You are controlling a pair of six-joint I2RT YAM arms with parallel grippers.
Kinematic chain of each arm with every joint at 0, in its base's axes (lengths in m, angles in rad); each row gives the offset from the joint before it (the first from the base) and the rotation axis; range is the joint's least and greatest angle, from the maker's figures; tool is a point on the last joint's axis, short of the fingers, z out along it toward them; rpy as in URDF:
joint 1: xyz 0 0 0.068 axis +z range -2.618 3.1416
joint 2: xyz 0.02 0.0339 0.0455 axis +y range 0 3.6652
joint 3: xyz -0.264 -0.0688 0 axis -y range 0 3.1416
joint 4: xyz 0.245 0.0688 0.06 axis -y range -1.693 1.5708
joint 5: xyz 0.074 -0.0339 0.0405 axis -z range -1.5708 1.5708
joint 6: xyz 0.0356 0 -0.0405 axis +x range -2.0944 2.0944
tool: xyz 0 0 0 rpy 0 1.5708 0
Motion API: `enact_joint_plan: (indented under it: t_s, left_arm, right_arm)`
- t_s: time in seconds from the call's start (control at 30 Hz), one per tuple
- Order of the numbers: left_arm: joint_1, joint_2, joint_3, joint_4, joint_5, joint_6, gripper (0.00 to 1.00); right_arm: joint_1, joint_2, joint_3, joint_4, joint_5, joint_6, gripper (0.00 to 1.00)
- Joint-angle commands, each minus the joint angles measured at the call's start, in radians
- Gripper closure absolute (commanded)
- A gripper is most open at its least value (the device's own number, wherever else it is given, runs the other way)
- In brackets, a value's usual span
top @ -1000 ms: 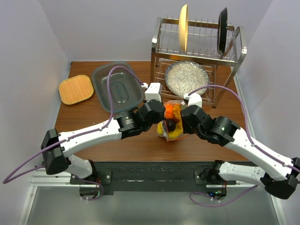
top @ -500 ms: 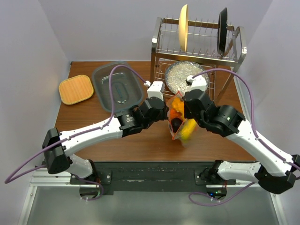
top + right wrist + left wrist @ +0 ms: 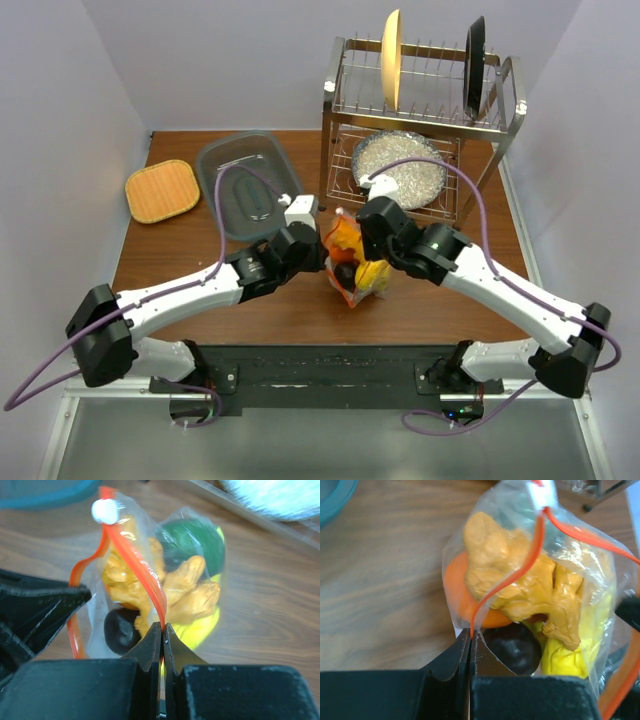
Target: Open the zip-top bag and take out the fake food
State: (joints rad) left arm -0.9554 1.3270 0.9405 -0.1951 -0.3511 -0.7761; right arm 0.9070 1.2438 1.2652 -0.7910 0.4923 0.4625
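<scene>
While both claws meet low over the table, each is pressed fully shut on the zip-top bag.

Left claw: jaws closed with no gap showing, pinching one lip of the orange-red zip strip right at the tips. From that pinch the strip runs up and away to the white slider at the far end of the mouth.

Right claw: jaws likewise closed, nipping the other lip of the strip at the tips. That lip climbs away and to the left, toward the same slider. The two lips stand apart between the claws, so the mouth is parted.

The bag hangs between the two claws, directly ahead of each set of tips. Whether its lower end touches the table cannot be told.

The fake food is all inside the bag:
- a lumpy tan-yellow piece just beyond the left claw's tips
- an orange piece to the left of it
- a dark brown piece nearest the left claw
- a bright yellow piece to the right of the brown one
- a green piece, seen from the right claw, at the far side of the bag

Beyond the right claw, a glittery silver plate lies on the lower shelf of the dish rack. Beyond and left of the left claw is the grey tub, with a bamboo square further left.
</scene>
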Motion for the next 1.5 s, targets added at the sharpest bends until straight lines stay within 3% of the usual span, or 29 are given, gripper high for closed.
enact_joint_plan:
  t_s: [0.0, 0.07, 0.1, 0.2, 0.33, 0.47, 0.63, 0.8, 1.17, 1.27, 1.37, 1.47]
  left_arm:
    - [0.027, -0.109, -0.080, 0.002, 0.018, -0.026, 0.93]
    - [0.027, -0.162, -0.077, -0.035, -0.005, -0.017, 0.86]
    - [0.027, -0.181, -0.068, -0.073, -0.012, -0.015, 0.77]
    - [0.029, -0.242, -0.040, -0.136, -0.009, -0.032, 0.68]
    - [0.026, -0.288, -0.087, -0.103, 0.055, -0.136, 0.66]
    - [0.027, -0.310, -0.282, 0.114, 0.078, -0.342, 0.66]
    - [0.027, -0.223, -0.339, 0.253, 0.051, -0.442, 0.62]
    - [0.029, -0.131, -0.379, 0.442, 0.043, -0.448, 0.46]
    - [0.030, -0.020, -0.350, 0.479, -0.015, -0.436, 0.21]
    - [0.030, -0.032, -0.391, 0.566, -0.054, -0.434, 0.19]
    - [0.032, -0.038, -0.422, 0.684, -0.063, -0.396, 0.27]
    - [0.033, -0.014, -0.407, 0.700, -0.069, -0.381, 0.28]
  right_arm:
    - [0.003, 0.065, -0.017, 0.188, -0.116, 0.037, 1.00]
    - [0.007, 0.089, -0.006, 0.208, -0.127, 0.042, 1.00]
    - [0.007, 0.107, 0.003, 0.214, -0.129, 0.045, 1.00]
    - [0.009, 0.134, 0.026, 0.236, -0.141, 0.047, 1.00]
    - [0.009, 0.163, 0.057, 0.253, -0.161, 0.051, 1.00]
    - [0.016, 0.193, 0.089, 0.257, -0.179, 0.053, 1.00]
    - [0.032, 0.226, 0.108, 0.240, -0.190, 0.053, 1.00]
    - [0.043, 0.223, 0.100, 0.227, -0.187, 0.050, 1.00]
    - [0.050, 0.166, 0.056, 0.197, -0.189, 0.056, 1.00]
    - [0.052, 0.148, 0.049, 0.191, -0.190, 0.056, 1.00]
    - [0.055, 0.129, 0.046, 0.184, -0.189, 0.056, 1.00]
    - [0.055, 0.121, 0.048, 0.177, -0.185, 0.053, 1.00]
